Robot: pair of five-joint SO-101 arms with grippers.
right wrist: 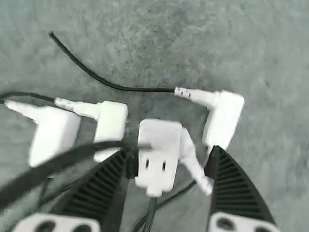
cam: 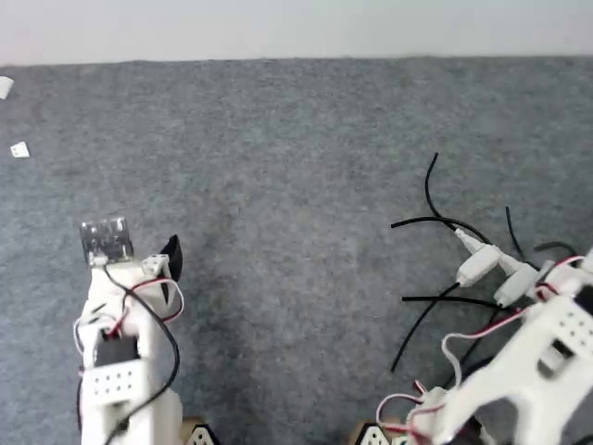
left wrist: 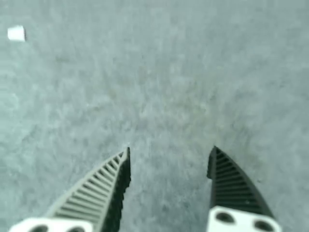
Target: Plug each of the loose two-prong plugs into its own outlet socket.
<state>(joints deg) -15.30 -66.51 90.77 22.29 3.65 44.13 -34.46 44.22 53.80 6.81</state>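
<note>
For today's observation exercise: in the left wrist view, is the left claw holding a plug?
No. The left claw is open above the grey mat, gripping nothing.

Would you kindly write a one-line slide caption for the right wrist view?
Open right gripper poised over a white two-slot socket amid plugs and black cords on grey mat.

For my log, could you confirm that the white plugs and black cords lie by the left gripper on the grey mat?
No: the white plugs and black cords lie by the right gripper on the grey mat, per the right wrist view.
</note>
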